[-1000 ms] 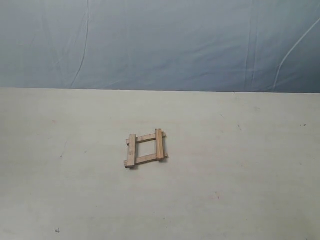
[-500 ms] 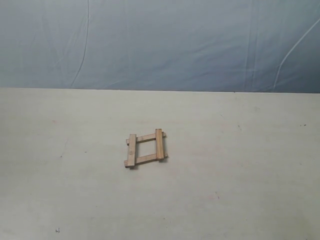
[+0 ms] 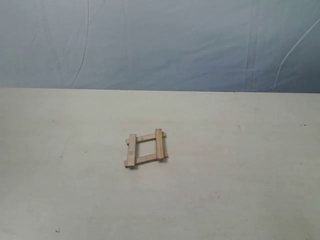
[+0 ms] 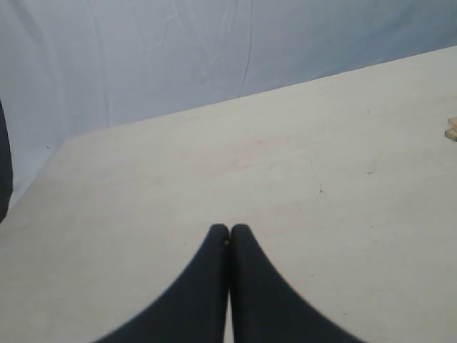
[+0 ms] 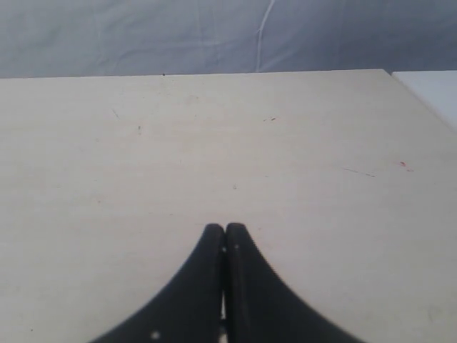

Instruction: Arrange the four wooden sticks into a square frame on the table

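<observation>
Four wooden sticks lie as a small square frame (image 3: pixel 145 148) near the middle of the pale beige table (image 3: pixel 240 165) in the exterior view; two upright sticks (image 3: pixel 131 150) cross over the other two at the corners. Neither arm shows in that view. In the left wrist view my left gripper (image 4: pixel 229 229) is shut with nothing between its black fingers, above bare table; a stick end (image 4: pixel 452 130) peeks in at the frame's edge. My right gripper (image 5: pixel 225 227) is shut and empty too, over bare table (image 5: pixel 300 157), with no stick in its view.
A blue-grey wrinkled backdrop sheet (image 3: pixel 160 42) hangs behind the table's far edge. The table's corner and side edge (image 5: pixel 410 89) show in the right wrist view. Faint specks and reddish scuffs mark the surface.
</observation>
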Controlling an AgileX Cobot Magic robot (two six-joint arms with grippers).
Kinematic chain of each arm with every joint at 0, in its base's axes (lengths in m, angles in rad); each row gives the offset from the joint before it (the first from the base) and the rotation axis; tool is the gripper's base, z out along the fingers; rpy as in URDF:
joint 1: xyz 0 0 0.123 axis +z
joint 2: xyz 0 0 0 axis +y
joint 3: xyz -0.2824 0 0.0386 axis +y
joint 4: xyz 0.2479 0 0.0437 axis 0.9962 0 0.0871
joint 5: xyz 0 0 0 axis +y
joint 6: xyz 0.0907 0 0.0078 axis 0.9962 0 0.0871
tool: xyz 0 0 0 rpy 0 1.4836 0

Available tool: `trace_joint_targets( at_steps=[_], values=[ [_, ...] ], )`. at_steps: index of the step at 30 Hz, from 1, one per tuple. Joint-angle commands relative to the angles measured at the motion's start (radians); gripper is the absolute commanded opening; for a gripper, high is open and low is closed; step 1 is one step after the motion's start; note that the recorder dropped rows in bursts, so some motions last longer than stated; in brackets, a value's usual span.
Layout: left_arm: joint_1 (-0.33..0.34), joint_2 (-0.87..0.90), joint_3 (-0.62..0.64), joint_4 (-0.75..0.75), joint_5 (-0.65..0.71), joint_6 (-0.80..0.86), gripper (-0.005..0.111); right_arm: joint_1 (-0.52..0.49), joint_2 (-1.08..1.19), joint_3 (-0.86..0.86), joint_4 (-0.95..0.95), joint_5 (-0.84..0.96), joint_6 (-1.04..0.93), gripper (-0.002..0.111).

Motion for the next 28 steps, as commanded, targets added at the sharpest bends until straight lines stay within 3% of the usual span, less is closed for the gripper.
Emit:
trace_joint_targets(
  at_steps=[1, 25, 28],
  values=[
    [-0.001, -0.006, 0.004, 0.003, 0.002, -0.007, 0.000, 0.004, -0.008, -0.001, 0.003, -0.011, -0.005, -0.001],
    [-0.001, -0.006, 0.004, 0.003, 0.002, -0.007, 0.000, 0.004, -0.008, -0.001, 0.005, -0.011, -0.005, -0.001],
    [-0.001, -0.006, 0.004, -0.104, 0.006, -0.012, 0.000, 0.004, -0.008, -0.001, 0.005, -0.011, -0.005, -0.001]
  ],
)
